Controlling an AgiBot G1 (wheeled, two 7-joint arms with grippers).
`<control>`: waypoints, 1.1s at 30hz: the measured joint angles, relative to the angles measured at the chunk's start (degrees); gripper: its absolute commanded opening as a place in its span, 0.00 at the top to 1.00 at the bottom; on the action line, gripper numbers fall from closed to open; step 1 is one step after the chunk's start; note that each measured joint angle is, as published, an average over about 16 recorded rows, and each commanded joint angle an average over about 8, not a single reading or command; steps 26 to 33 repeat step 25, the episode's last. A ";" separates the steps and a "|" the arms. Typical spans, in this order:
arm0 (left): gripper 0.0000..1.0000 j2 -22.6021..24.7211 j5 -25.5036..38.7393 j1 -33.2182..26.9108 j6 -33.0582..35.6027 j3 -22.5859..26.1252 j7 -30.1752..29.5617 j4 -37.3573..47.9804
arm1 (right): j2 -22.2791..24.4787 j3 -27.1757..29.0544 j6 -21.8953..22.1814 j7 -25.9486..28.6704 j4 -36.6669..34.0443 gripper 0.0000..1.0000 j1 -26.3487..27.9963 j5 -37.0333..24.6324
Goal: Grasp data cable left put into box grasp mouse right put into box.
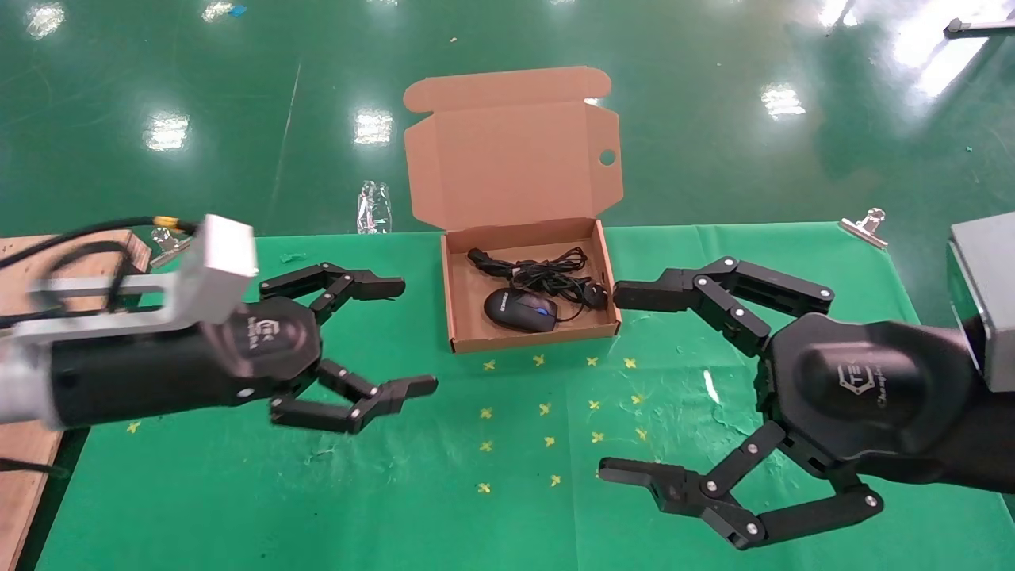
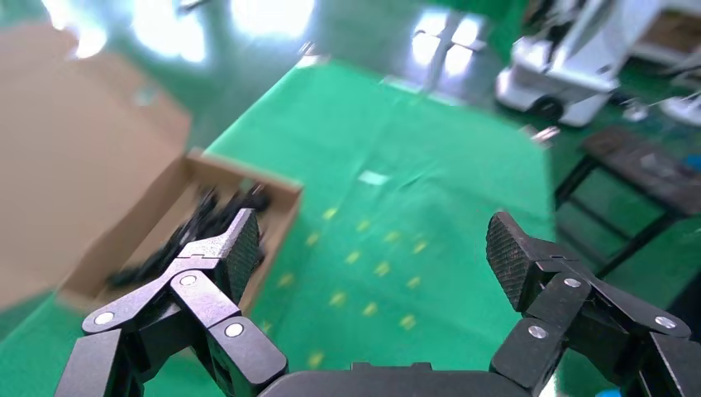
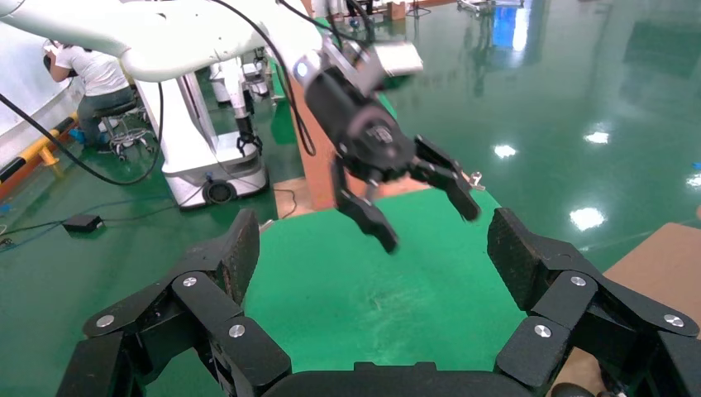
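The brown cardboard box stands open at the middle back of the green table, its flap lid upright. The black mouse with a blue wheel lies inside at the front. The data cable, a bundle of black cord, lies behind it in the box. My left gripper is open and empty, left of the box. My right gripper is open and empty, right of the box, its upper finger near the box's right wall. The left wrist view shows the open left gripper beside the box. The right wrist view shows the open right gripper.
Yellow cross marks dot the green cloth in front of the box. A wooden board lies at the left edge. Metal clips hold the cloth's back edge. A clear plastic item stands behind the table. My left gripper also shows in the right wrist view.
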 measured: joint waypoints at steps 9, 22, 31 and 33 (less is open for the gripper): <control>0.00 -3.53 -13.45 2.37 7.79 -3.85 4.75 -2.13 | 0.03 -0.02 0.01 -0.02 0.00 0.00 -0.01 0.05; 0.00 -5.15 -19.65 3.49 11.31 -5.62 6.65 -3.09 | 0.06 -0.02 0.02 -0.03 0.00 0.00 -0.04 0.10; 0.00 -5.08 -19.31 3.46 11.13 -5.53 6.58 -3.05 | 0.06 -0.03 0.03 -0.03 -0.01 0.00 -0.04 0.09; 0.00 -5.08 -19.31 3.46 11.13 -5.53 6.58 -3.05 | 0.06 -0.03 0.03 -0.03 -0.01 0.00 -0.04 0.09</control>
